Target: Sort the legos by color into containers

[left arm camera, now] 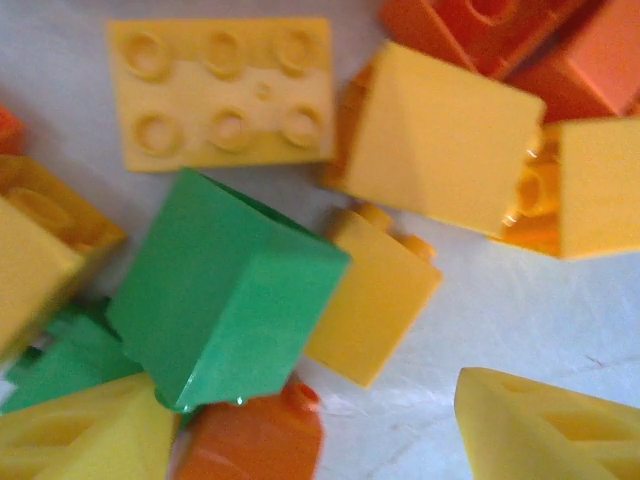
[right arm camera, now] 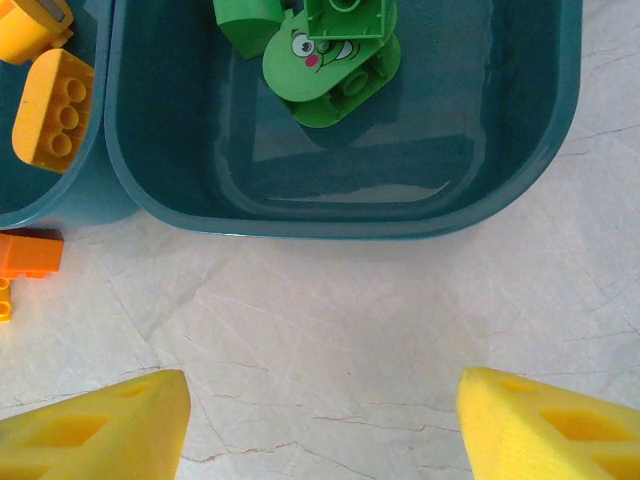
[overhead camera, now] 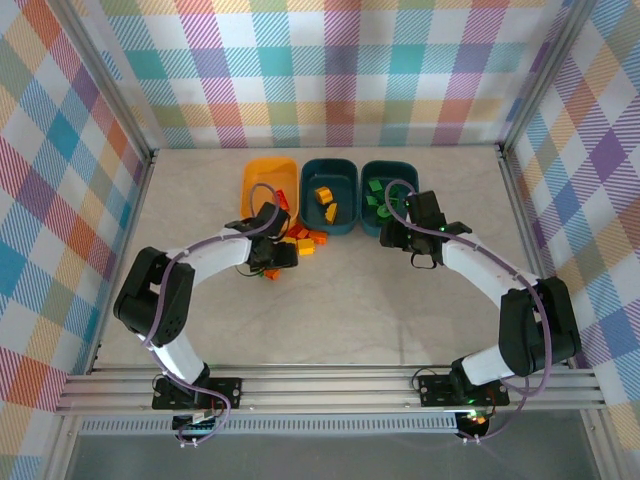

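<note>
A: Legos first. Where?
B: Loose pile (overhead camera: 303, 243) on the table (right arm camera: 330, 320), right under the left gripper (left arm camera: 315, 425). Nearest: a green brick (left arm camera: 225, 290) tipped on edge, low corner against or just beside one finger (left arm camera: 90, 440). It's blurry, so I can't tell if they touch. An orange brick (left arm camera: 255, 440) sits between the fingers. A yellow brick (left arm camera: 375, 295) is just ahead of them, and a yellow six-stud plate (left arm camera: 225, 95) farther ahead, studs up.
A: Jaws?
B: Spread, pinching nothing I can see.
A: Other arm?
B: Right gripper (right arm camera: 320, 425) is spread too, with bare table between its fingers. Straight ahead is the right teal tub (right arm camera: 350, 150), green pieces (right arm camera: 330, 60) around its middle. Ahead and off to one side is the middle teal tub (right arm camera: 70, 205), yellow bricks (right arm camera: 55, 115) inside. A stray orange brick (right arm camera: 30, 255) lies on the table just outside its near wall.
A: Third tub?
B: Orange tub (overhead camera: 262, 180), beyond the left gripper, next to the middle teal tub.
</note>
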Tool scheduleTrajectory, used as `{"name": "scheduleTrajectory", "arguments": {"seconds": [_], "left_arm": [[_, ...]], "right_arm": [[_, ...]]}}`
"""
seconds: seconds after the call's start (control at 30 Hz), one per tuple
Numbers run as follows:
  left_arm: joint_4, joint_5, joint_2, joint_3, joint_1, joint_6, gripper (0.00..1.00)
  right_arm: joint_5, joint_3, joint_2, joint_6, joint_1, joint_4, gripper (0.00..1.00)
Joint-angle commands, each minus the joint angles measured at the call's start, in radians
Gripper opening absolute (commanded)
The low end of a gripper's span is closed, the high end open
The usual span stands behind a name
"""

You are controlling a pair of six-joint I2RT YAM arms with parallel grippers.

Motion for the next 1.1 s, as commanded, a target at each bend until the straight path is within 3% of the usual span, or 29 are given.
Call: {"name": "scheduleTrajectory", "arguments": {"seconds": [0.0,0.3,0.43,0.57,0.77,0.9,1.07], "left_arm": [[0.019,0.039,0.004,-0.023,-0.041,0.005,0.72],[-0.014,0.023,-0.038,-0.052,-0.096,-0.039,0.69],[-0.1,-0.065,0.006,-0.008,-0.096,-0.064,0.71],[-0.11,-0.057,0.057,0.006,-0.096,-0.099,0.7],[-0.047,-0.019,0.094,0.001,-0.105,-0.105,0.59],[-0.052,-0.033,0.114,0.023,-0.109,-0.093,0.43],[-0.087,-0.004,0.065,0.05,-0.126,-0.09,0.3]], "right_arm": [[-0.002,-0.003,-0.016,0.008,-0.005,0.012,0.71],[-0.005,0.003,-0.01,0.005,-0.004,0.009,0.71],[-0.007,0.003,-0.014,0.01,-0.004,0.01,0.71],[-0.005,-0.007,-0.014,0.011,-0.004,0.011,0.71],[-0.005,-0.022,-0.023,0.011,-0.004,0.012,0.71],[-0.007,-0.021,-0.022,0.012,-0.004,0.012,0.71],[-0.01,-0.019,-0.021,0.015,-0.004,0.013,0.71]]}}
